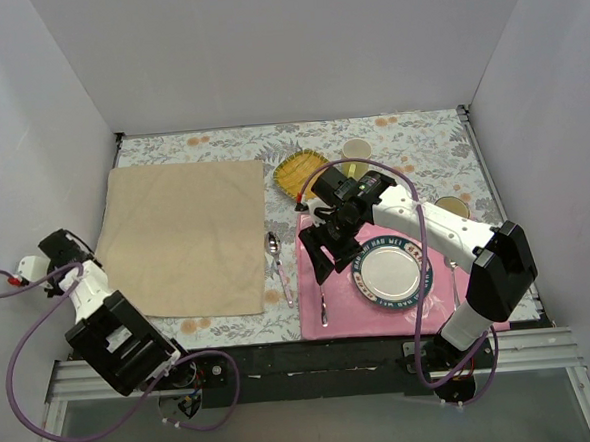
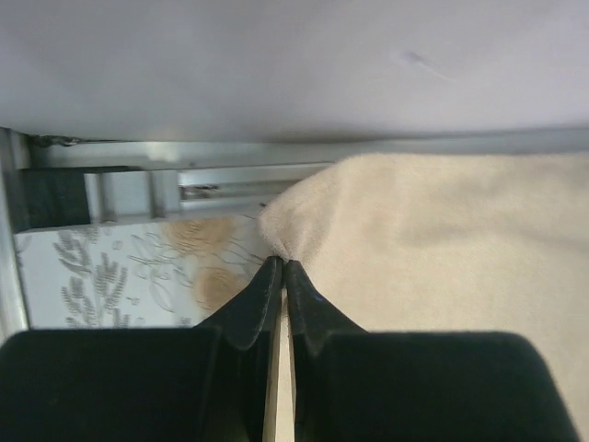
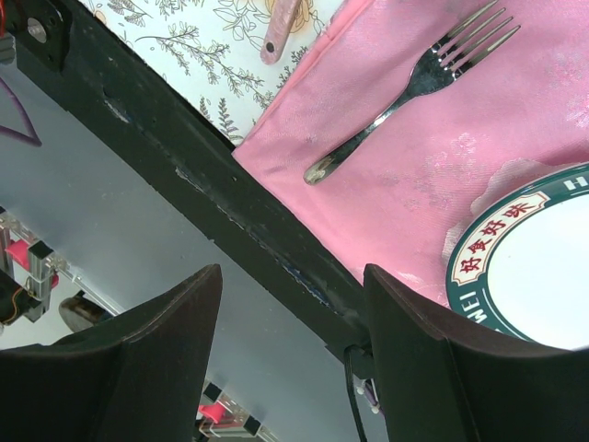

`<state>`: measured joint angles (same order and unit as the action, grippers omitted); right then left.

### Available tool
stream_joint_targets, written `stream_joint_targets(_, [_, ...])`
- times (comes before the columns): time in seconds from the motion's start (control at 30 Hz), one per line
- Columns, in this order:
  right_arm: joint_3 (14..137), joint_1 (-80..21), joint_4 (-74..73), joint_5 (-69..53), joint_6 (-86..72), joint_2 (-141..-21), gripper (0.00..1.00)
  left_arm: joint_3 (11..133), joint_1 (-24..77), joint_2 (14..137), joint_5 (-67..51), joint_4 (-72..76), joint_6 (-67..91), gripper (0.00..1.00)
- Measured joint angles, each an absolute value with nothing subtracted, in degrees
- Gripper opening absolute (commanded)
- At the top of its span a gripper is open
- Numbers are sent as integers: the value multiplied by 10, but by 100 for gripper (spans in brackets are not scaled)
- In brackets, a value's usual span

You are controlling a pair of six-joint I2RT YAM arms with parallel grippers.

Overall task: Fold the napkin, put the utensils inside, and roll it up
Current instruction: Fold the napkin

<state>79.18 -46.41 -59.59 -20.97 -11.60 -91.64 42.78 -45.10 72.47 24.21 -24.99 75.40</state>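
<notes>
Only the plate (image 3: 460,281) has writing: red Chinese characters on its green rim, plus white letters, probably "HAO WEI".

The napkin (image 1: 186,238) lies flat on the left half of the bench (image 1: 220,147), except for its near left corner, held up in the left gripper. A spoon (image 1: 274,247) lies just right of it, between napkin and mat (image 1: 341,318). The mat covers the near right and carries a plate (image 1: 391,273), with a fork (image 1: 322,307) to the plate's left. Behind the mat sits a basket (image 1: 302,170), with one cup (image 1: 357,149) just behind and right of the basket.
</notes>
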Motion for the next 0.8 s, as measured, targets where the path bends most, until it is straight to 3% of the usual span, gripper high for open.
stream_joint_targets(0.37, [792, -464, -595, -210, -124, -913, 71, 507, -180, 727, 300, -264, 774, 0])
stream_joint_targets(0.8, [764, -458, -551, -202, -164, -850, 72, 679, 50, 946, 375, -270, 771, 0])
